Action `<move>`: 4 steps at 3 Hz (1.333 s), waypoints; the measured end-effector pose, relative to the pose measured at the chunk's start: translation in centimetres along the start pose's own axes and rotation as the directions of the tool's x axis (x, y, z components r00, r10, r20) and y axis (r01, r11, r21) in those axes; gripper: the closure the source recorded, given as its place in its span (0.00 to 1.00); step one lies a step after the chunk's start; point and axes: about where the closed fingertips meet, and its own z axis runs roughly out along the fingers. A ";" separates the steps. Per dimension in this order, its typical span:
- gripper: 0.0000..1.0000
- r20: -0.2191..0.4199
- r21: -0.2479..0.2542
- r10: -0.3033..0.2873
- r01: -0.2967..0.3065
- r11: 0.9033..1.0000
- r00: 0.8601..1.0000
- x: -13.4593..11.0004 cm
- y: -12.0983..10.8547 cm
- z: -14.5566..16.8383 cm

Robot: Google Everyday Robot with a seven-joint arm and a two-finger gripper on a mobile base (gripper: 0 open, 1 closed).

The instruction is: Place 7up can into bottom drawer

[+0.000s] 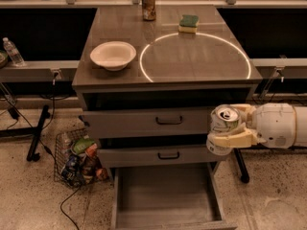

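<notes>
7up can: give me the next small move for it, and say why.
Probably carry it left and down. The end effector is shut on the 7up can, held at the height of the upper drawers, roughly above the right wall of the bottom drawer rather than its middle. That drawer stands open, so centring the can over it before release looks safest.
</notes>
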 end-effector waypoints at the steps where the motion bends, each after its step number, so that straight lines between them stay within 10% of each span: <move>1: 1.00 0.000 0.000 0.000 0.000 1.000 1.000 0.0 0.0 0.0; 2: 1.00 -0.007 0.008 -0.014 0.014 1.000 1.000 1.0 0.0 0.5; 4: 1.00 -0.141 0.069 -0.019 0.029 0.997 0.990 16.4 -2.5 3.2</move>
